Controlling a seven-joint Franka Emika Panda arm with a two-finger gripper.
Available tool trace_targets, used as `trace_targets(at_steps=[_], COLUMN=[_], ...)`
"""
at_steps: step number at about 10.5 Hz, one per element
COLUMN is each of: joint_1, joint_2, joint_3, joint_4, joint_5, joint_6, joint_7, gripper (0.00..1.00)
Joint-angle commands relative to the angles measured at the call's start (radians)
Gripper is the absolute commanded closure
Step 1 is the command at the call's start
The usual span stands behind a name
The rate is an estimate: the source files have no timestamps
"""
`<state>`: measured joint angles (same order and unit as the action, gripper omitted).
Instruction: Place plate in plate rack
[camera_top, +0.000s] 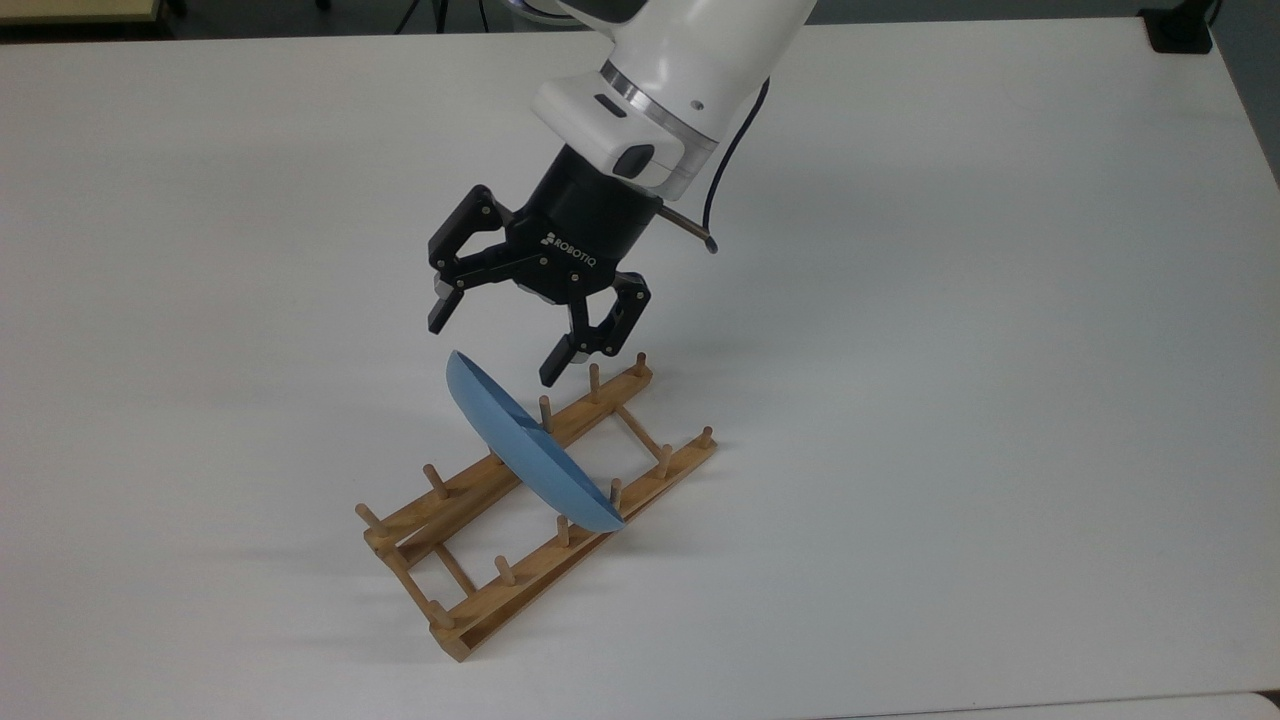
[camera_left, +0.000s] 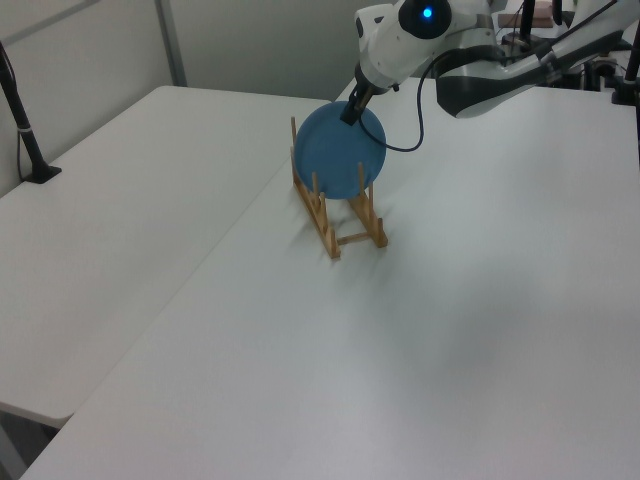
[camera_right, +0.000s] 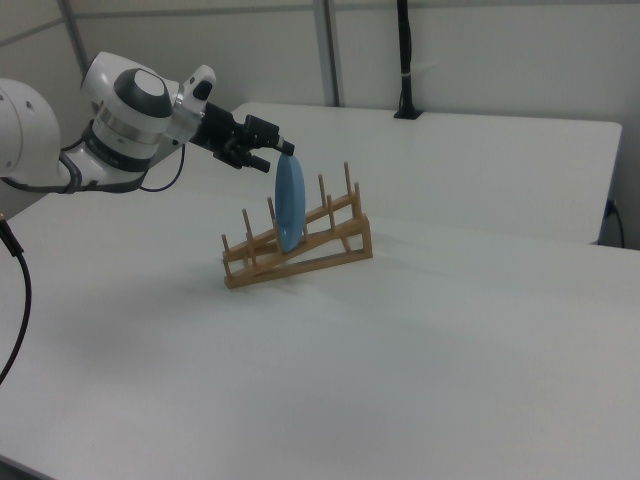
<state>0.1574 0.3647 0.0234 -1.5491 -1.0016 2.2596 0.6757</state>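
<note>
The light-blue plate (camera_top: 520, 440) stands on edge in the wooden plate rack (camera_top: 470, 590), slotted between pegs near the rack's middle and leaning a little. It faces the camera in the left view as a round plate (camera_left: 335, 160) in the rack (camera_left: 345, 230), and appears edge-on as a thin plate (camera_right: 289, 205) in the rack (camera_right: 330, 240) in the right view. My gripper (camera_top: 496, 345) hovers open just above the plate's top rim, fingers spread to either side and not touching it. It is also seen as the gripper (camera_left: 352, 108) and gripper (camera_right: 268, 152).
The rack sits on a wide white table (camera_top: 1000, 400). A black cable (camera_top: 725, 150) hangs from my wrist. A black clamp base (camera_top: 1180, 30) stands at the top view's far right corner, and a black post (camera_left: 25, 140) at the left view's left.
</note>
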Motion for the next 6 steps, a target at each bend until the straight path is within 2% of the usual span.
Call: trace_targets(at_steps=[1,4,6], joint_1=[0.014,0.024,0.013], joint_2=[-0.016,-0.073,-0.124], joint_3=[-0.008,-0.008,-0.016], joint_4=[0.024,0.034,0.034], joint_5=[0.082,0.346,0.554], joint_6=[-0.001,-0.093,-0.181], joint_7=[0.018,-0.043,-0.173], gripper=[0.00,0.00,0.00])
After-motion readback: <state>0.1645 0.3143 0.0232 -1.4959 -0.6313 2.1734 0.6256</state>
